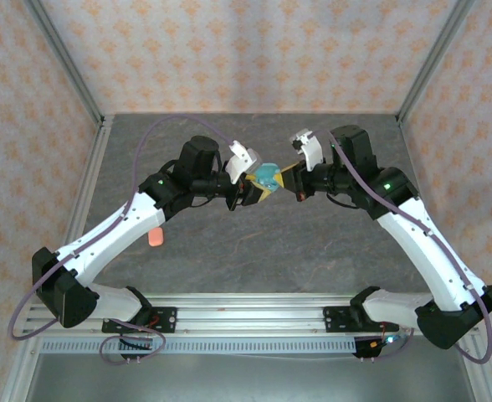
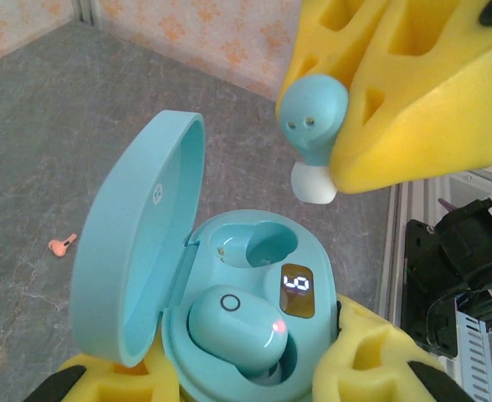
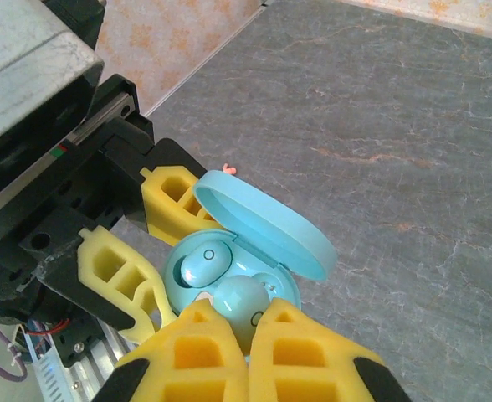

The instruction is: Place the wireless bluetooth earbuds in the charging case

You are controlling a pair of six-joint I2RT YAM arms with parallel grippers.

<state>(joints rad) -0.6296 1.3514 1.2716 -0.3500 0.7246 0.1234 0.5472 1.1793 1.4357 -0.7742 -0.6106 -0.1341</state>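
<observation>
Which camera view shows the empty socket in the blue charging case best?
The left wrist view: it looks into the open charging case, with the empty socket beside the seated earbud. In the right wrist view the held earbud hides most of it. In the top external view the case is a small blue patch.

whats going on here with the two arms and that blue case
The left gripper holds an open light blue charging case above the table. One earbud already sits in it. The right gripper is shut on the second earbud, just above the empty slot, not yet seated. A pink earbud lies on the table.
</observation>
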